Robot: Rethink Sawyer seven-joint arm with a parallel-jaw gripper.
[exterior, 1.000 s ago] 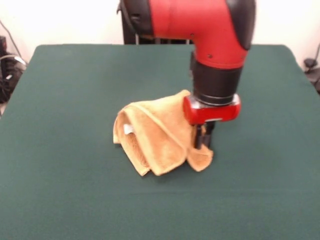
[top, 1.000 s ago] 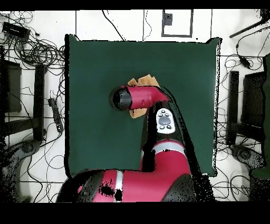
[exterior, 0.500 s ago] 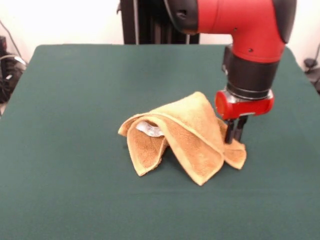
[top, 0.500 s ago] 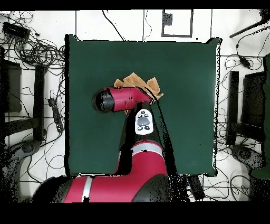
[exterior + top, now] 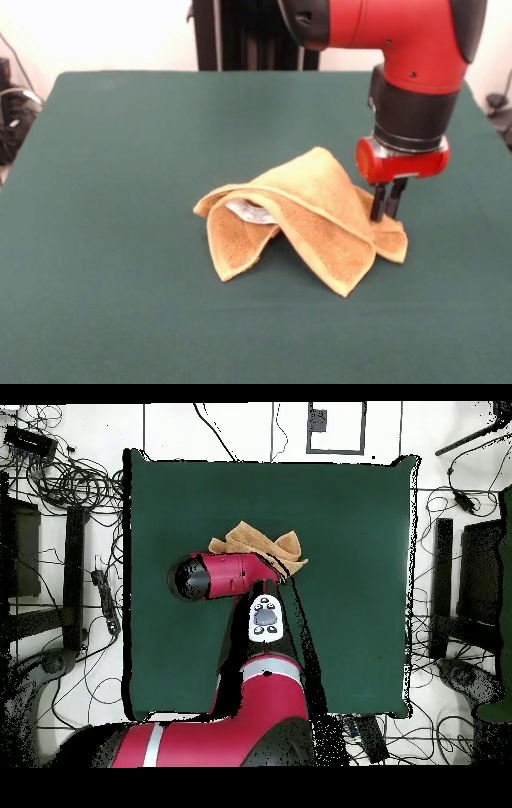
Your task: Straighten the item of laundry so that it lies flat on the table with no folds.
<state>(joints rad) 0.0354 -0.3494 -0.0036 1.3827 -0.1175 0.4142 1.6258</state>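
Front view: golden-orange terry hand towel (image 5: 308, 220) heaped near the middle of the dark green table (image 5: 120, 160), a little right of centre, far from flat. Peaked ridge in the middle, one flap hanging down at the near left, a second at the near right, hemmed edges curling over a hollow. Gripper (image 5: 386, 200) at the towel's right end, fingers drawn close together and seemingly pinching a corner of the cloth there, that corner lying low by the table. Judged progress: early, partly opened at best; folds left to pull out on every side. Small white tag (image 5: 250, 210) tucked under the left fold, a dark mark on it, no writing legible. Overhead view: towel (image 5: 262, 544) a crumpled tan patch above the centre of the green table (image 5: 350, 514), half covered by the red arm, gripper itself hidden beneath the wrist. No brand or lettering readable on arm or cloth.
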